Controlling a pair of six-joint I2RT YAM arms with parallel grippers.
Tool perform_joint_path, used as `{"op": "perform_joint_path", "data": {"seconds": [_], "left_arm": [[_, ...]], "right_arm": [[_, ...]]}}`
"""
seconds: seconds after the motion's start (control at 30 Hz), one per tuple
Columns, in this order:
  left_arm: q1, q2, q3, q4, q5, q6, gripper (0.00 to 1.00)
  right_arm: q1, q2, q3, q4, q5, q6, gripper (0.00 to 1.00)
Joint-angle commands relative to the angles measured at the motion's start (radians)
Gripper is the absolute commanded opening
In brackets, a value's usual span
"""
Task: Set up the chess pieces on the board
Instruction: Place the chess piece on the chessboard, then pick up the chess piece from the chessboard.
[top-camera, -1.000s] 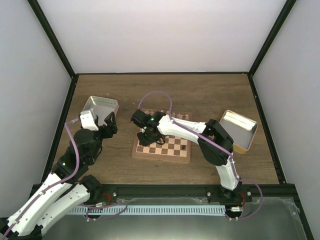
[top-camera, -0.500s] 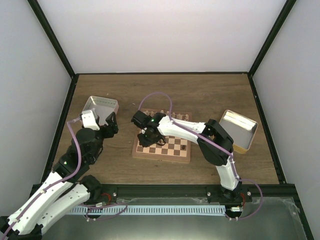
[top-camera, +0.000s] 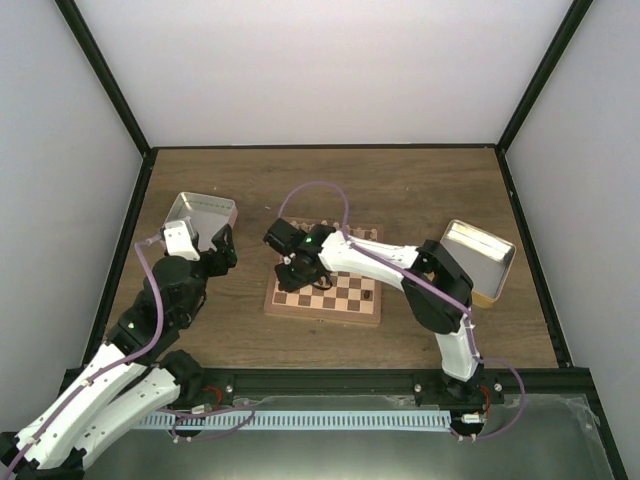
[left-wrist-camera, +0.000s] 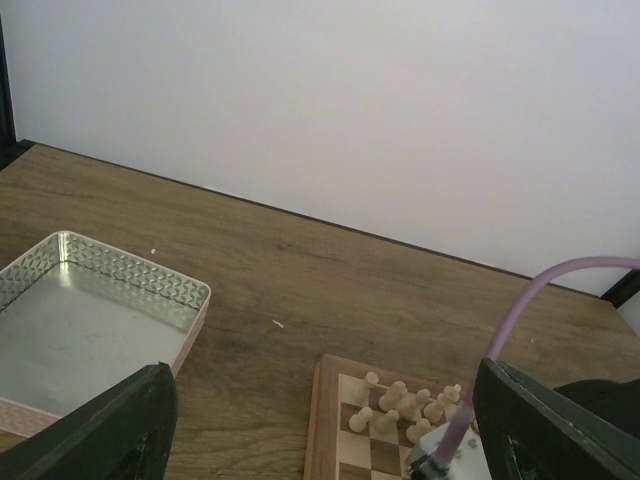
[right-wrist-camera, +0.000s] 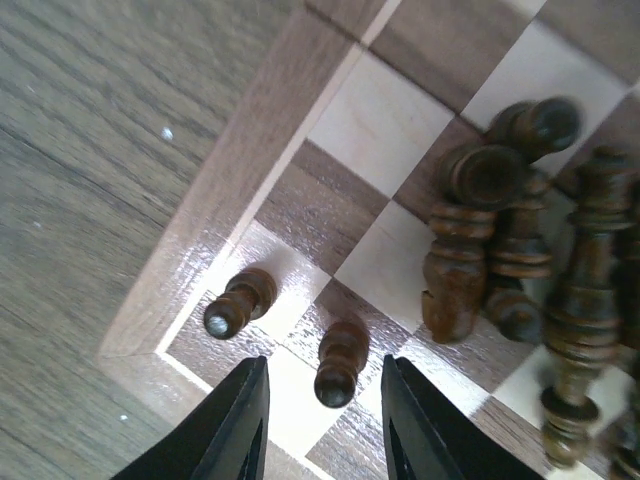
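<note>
The chessboard (top-camera: 350, 302) lies mid-table; it also shows in the left wrist view (left-wrist-camera: 330, 420) and right wrist view (right-wrist-camera: 380, 120). My right gripper (right-wrist-camera: 325, 420) is open over the board's near-left corner, its fingers either side of a standing dark pawn (right-wrist-camera: 342, 360). Another dark pawn (right-wrist-camera: 240, 300) stands one square to its left. Several dark pieces (right-wrist-camera: 500, 230) crowd to the right. Cream pieces (left-wrist-camera: 400, 400) stand clustered at the board's far left. My left gripper (left-wrist-camera: 320, 430) is open and empty, raised over the table left of the board.
A shallow metal tray (top-camera: 203, 212) sits at the far left, seen also in the left wrist view (left-wrist-camera: 90, 320). A second metal tray (top-camera: 478, 258) sits at the right. The right arm's purple cable (left-wrist-camera: 540, 320) arches over the board.
The right arm has shifted slightly over the board's left side. The left arm has shifted a little.
</note>
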Motion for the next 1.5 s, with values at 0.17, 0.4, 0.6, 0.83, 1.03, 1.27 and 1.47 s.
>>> {"op": "perform_joint_path", "data": {"seconds": [0.17,0.4,0.6,0.83,1.03,1.27,1.47], "left_arm": [[0.001,-0.016,-0.009,0.019,-0.014,0.016,0.83],[0.001,-0.011,-0.008,0.02,-0.026,0.019,0.83],[0.001,-0.005,-0.009,0.019,-0.028,0.02,0.83],[0.001,-0.002,-0.009,0.019,-0.026,0.018,0.83],[0.001,-0.006,-0.009,0.013,-0.031,0.014,0.83],[0.001,-0.005,-0.011,0.013,-0.029,0.012,0.83],[0.001,-0.003,-0.011,0.015,-0.031,0.012,0.83]], "right_arm": [[-0.052,-0.178,-0.096,0.136,0.149,0.105,0.32],[-0.074,-0.09,-0.037,0.155,0.131,0.043,0.31],[-0.074,-0.026,0.015,0.132,0.143,0.011,0.32],[-0.074,-0.004,0.026,0.154,0.116,-0.011,0.28],[-0.073,0.016,0.036,0.161,0.091,-0.011,0.22],[-0.073,0.042,0.037,0.164,0.096,-0.011,0.2],[-0.073,0.053,0.043,0.17,0.104,-0.009,0.11]]}}
